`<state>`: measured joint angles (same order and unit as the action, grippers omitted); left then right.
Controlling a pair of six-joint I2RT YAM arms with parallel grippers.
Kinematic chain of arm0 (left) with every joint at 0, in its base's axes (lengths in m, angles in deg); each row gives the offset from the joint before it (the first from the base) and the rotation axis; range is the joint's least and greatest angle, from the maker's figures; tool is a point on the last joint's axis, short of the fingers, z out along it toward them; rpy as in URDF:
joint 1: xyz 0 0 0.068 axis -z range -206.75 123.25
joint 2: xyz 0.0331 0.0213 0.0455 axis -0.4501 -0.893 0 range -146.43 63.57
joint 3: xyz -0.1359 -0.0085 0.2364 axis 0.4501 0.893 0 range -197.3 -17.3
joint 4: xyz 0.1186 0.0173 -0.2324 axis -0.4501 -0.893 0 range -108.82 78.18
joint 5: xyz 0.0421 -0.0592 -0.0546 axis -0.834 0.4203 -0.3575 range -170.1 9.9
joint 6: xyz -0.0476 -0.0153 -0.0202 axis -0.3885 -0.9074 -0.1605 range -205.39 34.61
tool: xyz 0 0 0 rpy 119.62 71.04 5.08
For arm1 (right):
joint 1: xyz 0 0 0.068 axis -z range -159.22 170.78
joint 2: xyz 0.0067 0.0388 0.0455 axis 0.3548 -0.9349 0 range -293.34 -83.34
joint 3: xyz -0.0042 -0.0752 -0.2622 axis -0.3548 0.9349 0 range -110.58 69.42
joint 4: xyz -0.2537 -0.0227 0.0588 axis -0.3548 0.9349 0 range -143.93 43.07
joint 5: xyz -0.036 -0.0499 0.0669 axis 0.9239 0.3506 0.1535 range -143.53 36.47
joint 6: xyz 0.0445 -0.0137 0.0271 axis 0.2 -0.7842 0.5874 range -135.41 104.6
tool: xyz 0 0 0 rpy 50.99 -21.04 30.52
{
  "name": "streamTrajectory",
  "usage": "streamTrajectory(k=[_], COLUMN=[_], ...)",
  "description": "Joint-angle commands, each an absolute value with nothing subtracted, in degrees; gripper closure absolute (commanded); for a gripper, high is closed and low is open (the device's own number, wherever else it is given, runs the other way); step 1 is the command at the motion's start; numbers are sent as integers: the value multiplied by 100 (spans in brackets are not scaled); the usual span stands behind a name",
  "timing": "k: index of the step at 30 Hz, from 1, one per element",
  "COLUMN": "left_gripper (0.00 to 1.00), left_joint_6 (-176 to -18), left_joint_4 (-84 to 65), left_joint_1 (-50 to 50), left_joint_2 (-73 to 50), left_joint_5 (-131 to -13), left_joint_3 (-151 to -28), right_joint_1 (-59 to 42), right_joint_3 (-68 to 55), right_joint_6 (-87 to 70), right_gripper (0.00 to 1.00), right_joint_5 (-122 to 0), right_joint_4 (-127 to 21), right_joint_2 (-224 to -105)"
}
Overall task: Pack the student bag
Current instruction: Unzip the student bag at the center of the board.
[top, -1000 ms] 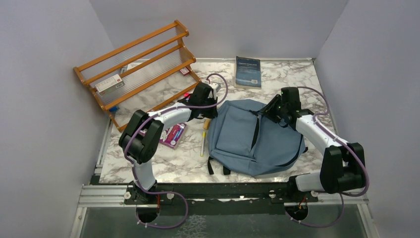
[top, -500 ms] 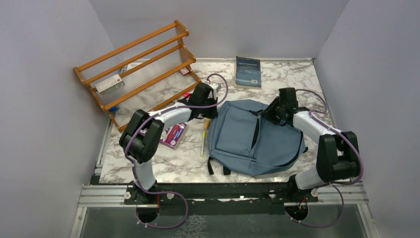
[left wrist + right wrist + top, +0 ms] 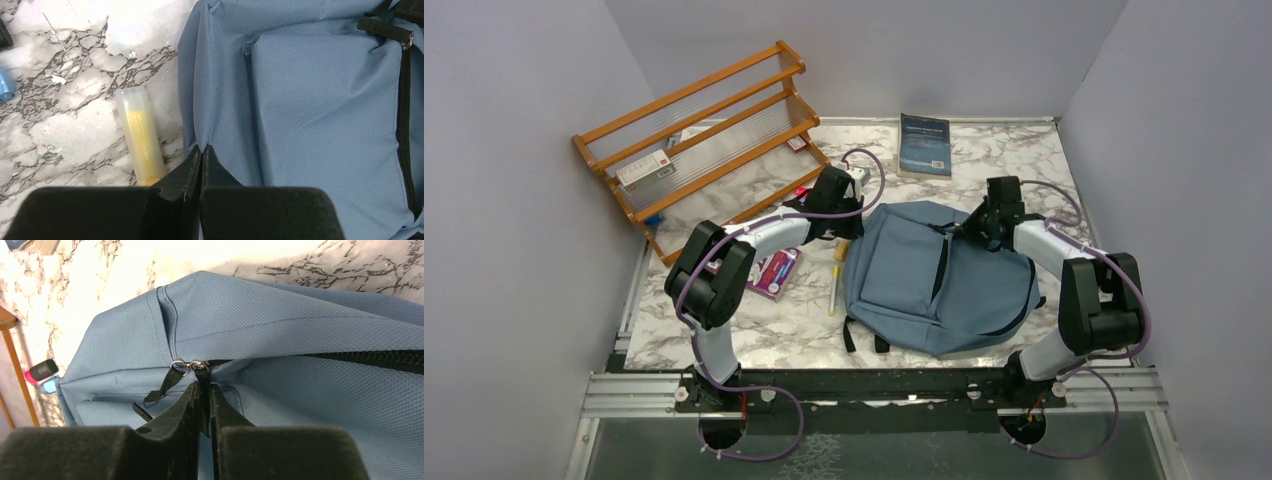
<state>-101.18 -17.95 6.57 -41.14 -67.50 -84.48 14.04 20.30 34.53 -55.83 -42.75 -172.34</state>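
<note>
The student bag [image 3: 904, 285] is a dusty-blue backpack lying flat on the marble table between both arms. My left gripper [image 3: 848, 236] is at its left edge, shut on a pinched fold of the bag's fabric [image 3: 202, 148]. My right gripper [image 3: 972, 231] is at the bag's top right, shut on the black pull tab [image 3: 202, 374] of one zipper slider. A second pull tab [image 3: 169, 382] hangs loose just left of it. The black zipper [image 3: 370, 359] runs off to the right and looks closed.
A yellow tube [image 3: 140, 135] lies against the bag's left side, near a white pen [image 3: 832, 290] and a pink packet [image 3: 774, 272]. A dark blue-grey book [image 3: 924, 145] lies at the back. A wooden rack [image 3: 704, 130] stands at the back left.
The right gripper has closed on the zipper pull tab, and the right arm's elbow has drawn in toward the bag. The left arm and the bag have not moved.
</note>
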Motion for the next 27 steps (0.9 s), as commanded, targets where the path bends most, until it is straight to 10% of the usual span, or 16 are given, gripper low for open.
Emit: streamTrajectory(k=[1,27], left_gripper=[100,100], left_joint_6=[-10050,-10039], left_joint_4=[-1830,-1961], left_joint_1=[656,656], left_joint_2=[-4164,-4139], left_joint_5=[-6577,-6944], left_joint_3=[-8612,-8630], right_joint_1=[1437,1569], right_joint_3=[1849,1514], right_joint_6=[3312,1581], right_gripper=[89,99], right_joint_5=[-5471,-3037], right_joint_4=[-4342,-2795], right_joint_2=[-17053,-16405])
